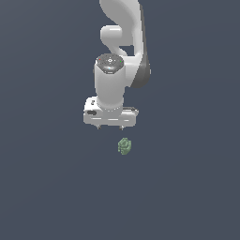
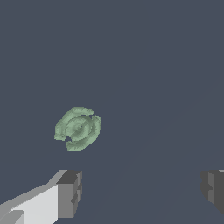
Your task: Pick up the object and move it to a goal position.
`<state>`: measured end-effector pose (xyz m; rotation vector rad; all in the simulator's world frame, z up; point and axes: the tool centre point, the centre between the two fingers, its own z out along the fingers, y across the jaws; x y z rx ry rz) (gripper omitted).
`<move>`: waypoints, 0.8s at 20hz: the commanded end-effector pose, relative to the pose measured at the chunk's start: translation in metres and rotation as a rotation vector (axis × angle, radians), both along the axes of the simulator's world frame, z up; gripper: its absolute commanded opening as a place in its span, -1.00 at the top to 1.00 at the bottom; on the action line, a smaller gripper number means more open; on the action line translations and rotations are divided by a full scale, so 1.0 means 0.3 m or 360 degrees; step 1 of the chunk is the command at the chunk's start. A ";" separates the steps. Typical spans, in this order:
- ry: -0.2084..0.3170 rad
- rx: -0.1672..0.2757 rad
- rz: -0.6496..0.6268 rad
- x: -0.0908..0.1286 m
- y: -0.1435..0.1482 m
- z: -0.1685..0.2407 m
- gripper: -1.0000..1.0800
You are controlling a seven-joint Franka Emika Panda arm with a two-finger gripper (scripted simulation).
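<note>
The object (image 1: 124,146) is a small bumpy pale green lump lying on the dark grey floor, just below and a little toward the exterior view's right of my white gripper (image 1: 110,127). In the wrist view the object (image 2: 78,128) shows from above as a ringed, lumpy green shape. It lies beyond the fingers, nearer to one fingertip (image 2: 70,193) than to the other fingertip (image 2: 213,190). The gripper (image 2: 141,192) is open wide and empty.
The white arm (image 1: 123,37) rises behind the gripper. A plain dark grey floor (image 1: 187,187) surrounds the object on all sides.
</note>
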<state>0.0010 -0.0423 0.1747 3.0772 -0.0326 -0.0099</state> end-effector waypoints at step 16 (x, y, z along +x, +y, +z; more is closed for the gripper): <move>-0.0009 0.0069 0.0014 0.057 0.150 -0.167 -0.92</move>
